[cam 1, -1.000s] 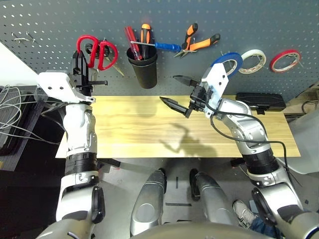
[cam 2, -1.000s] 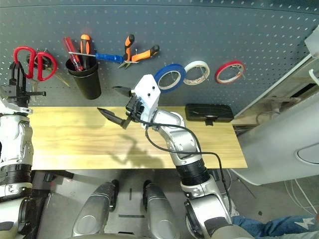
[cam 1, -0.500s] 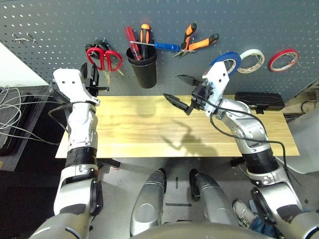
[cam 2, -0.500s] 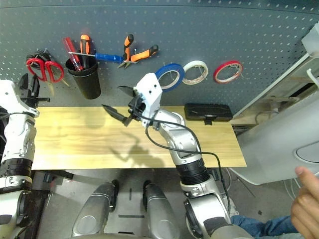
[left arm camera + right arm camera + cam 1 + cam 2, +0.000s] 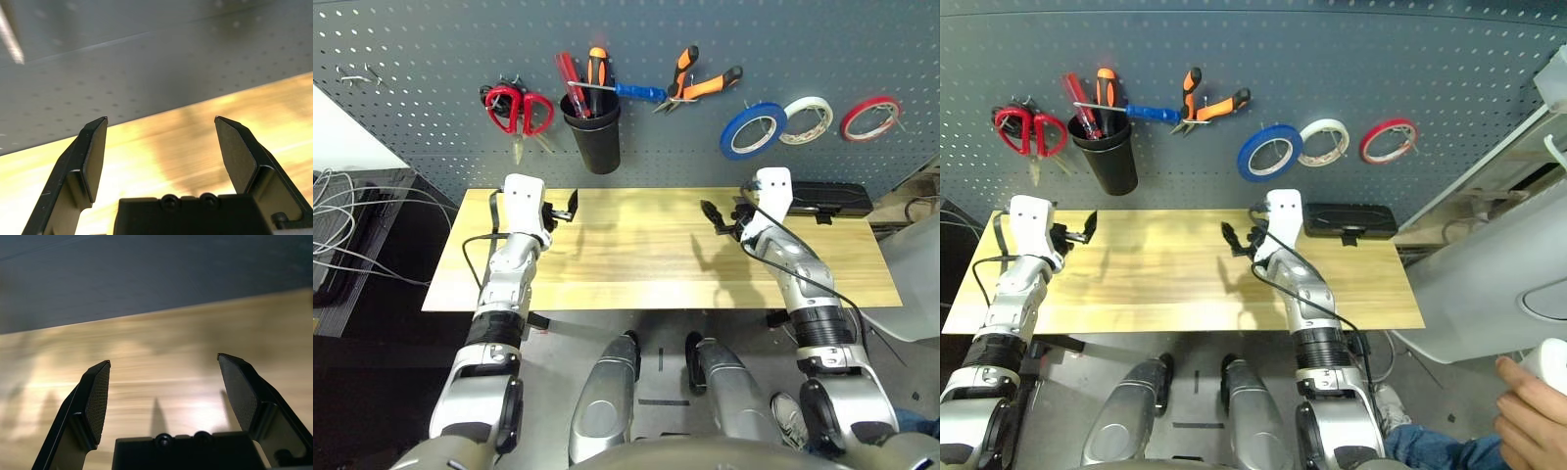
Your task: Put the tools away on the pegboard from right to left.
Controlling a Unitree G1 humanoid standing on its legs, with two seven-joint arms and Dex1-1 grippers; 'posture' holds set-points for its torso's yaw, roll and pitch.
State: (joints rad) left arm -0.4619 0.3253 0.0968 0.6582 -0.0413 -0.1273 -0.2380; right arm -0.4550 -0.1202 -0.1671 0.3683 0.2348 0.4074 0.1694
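Fingers of both the left gripper (image 5: 161,147) and right gripper (image 5: 164,384) stand wide apart, empty, low over the bench (image 5: 636,255); all four tools hang on the pegboard (image 5: 431,59) (red-handled scissors (image 5: 519,110) leftmost); probably nothing remains.

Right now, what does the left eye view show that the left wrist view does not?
The left eye view adds the red-handled scissors, blue-handled screwdriver, pliers and blue tape ring hanging on the pegboard, a black cup of screwdrivers, and the open right gripper over the wooden tabletop. The left wrist view adds a close look at the left gripper: its inner pads are spread, with nothing between them. Both share the pegboard, the tabletop and the left gripper.
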